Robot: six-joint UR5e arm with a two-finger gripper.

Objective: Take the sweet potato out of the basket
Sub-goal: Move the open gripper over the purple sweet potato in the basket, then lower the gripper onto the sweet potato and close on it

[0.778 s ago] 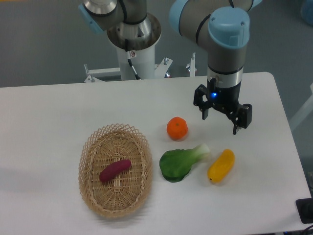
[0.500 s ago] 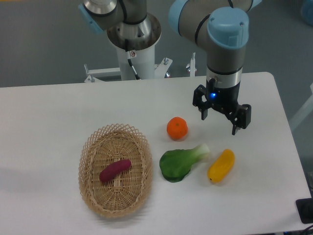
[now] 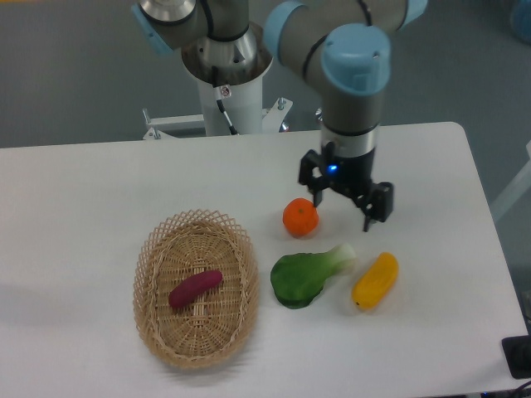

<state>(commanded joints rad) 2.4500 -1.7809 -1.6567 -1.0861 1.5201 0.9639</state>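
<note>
- On the white worktop [image 3: 99,174], toward its left front, sits the oval wicker basket [image 3: 154,319]. The sweet potato [image 3: 195,288], small and magenta-purple, lies slantwise on the basket floor, its higher end pointing right.
- Well to the right, the gripper [image 3: 342,207] hangs above the worktop with its two fingers [image 3: 367,217] spread apart and nothing between them.
- Just beside the left finger in the top view is an orange [image 3: 300,217]; below it lie a leafy green vegetable [image 3: 307,276] and a yellow-orange vegetable [image 3: 375,280].
- The pick has not begun — the gripper is far from the basket and must cross over the produce to reach it.
- Risk: the gripper must cross over the orange, so a sideways move made too low could knock it rolling.
- Risk: the basket's raised lattice rim could catch a finger on the descent and drag or tip the light basket.
- Risk: the tuber is slim, smooth and tapered — a grip across the wrong axis or near an end could let it slip out.
</note>
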